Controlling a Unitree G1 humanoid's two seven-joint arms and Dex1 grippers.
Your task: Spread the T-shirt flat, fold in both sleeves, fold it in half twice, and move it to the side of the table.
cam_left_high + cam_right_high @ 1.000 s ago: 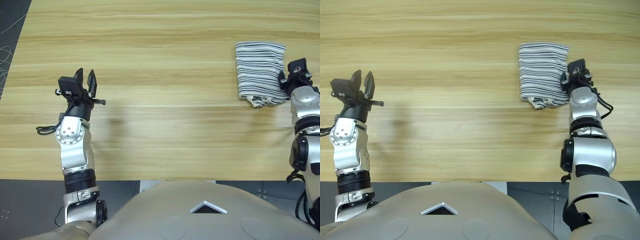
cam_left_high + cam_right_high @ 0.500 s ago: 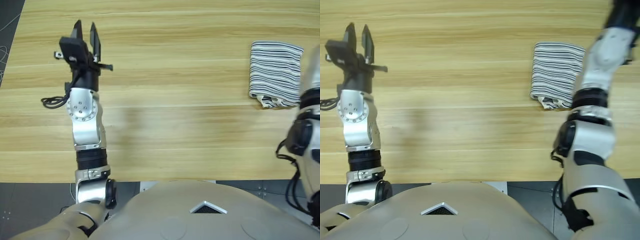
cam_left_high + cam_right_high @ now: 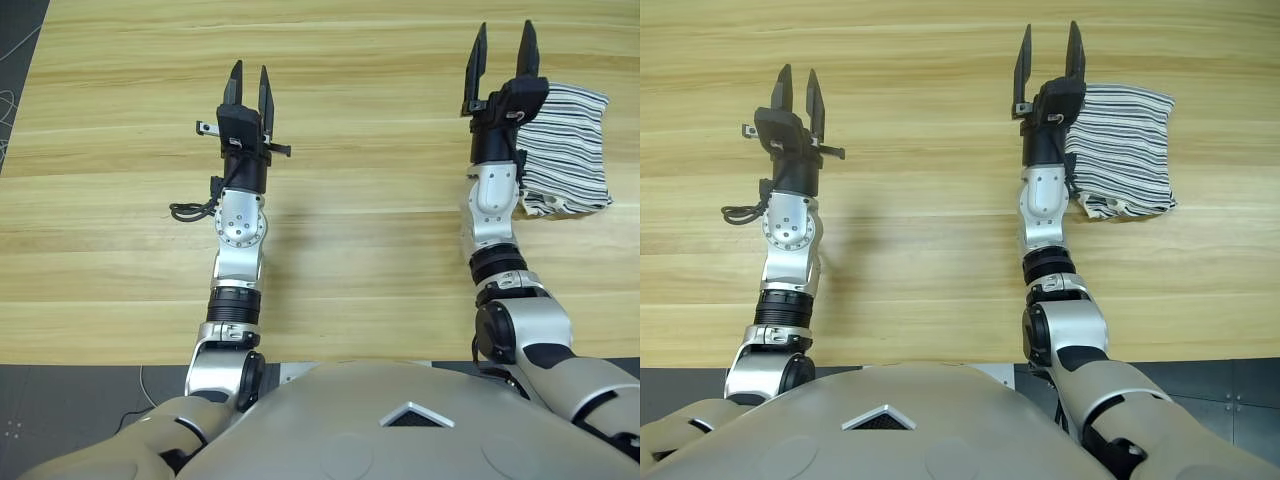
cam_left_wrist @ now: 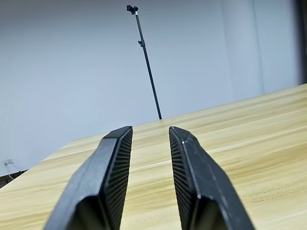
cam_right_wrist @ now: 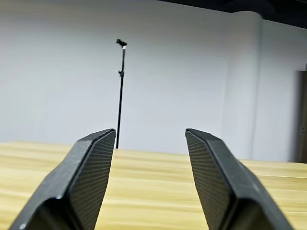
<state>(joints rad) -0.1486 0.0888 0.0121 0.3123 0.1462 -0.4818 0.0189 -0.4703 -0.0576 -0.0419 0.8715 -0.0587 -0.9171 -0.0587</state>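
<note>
Left eye view puts the T-shirt (image 3: 568, 145) at about 2 o'clock on the table (image 3: 350, 60), taking 12 o'clock as straight away from the robot. It lies folded into a compact striped block near the table's right side, flat on the wood.

The right gripper (image 3: 503, 60) stands at the block's 9 o'clock side, its wrist overlapping the shirt's near corner. It is raised, aimed at 12 o'clock, with its fingers (image 5: 91, 167) well apart and nothing between them. The left gripper (image 3: 249, 88) is well apart from the shirt, around 10 o'clock on the table. It also points to 12 o'clock, with its fingers (image 4: 112, 163) parted by a narrower gap, and it too is empty. A thin black stand (image 4: 148, 72) rises beyond the table's far edge.

The block's long axis runs 12 to 6 o'clock, and its stripes run across it, 9 to 3. Its 12 o'clock end looks smooth and closed. The 6 o'clock end shows stacked layers, with a pale scrap poking out, so that is probably the open end.

The shirt should handle as light, limp cloth in several loose layers that slip over each other. A pinch on the top layer alone would likely peel the fold open. A grip across the closed 12 o'clock end, through the full thickness, looks safer.
</note>
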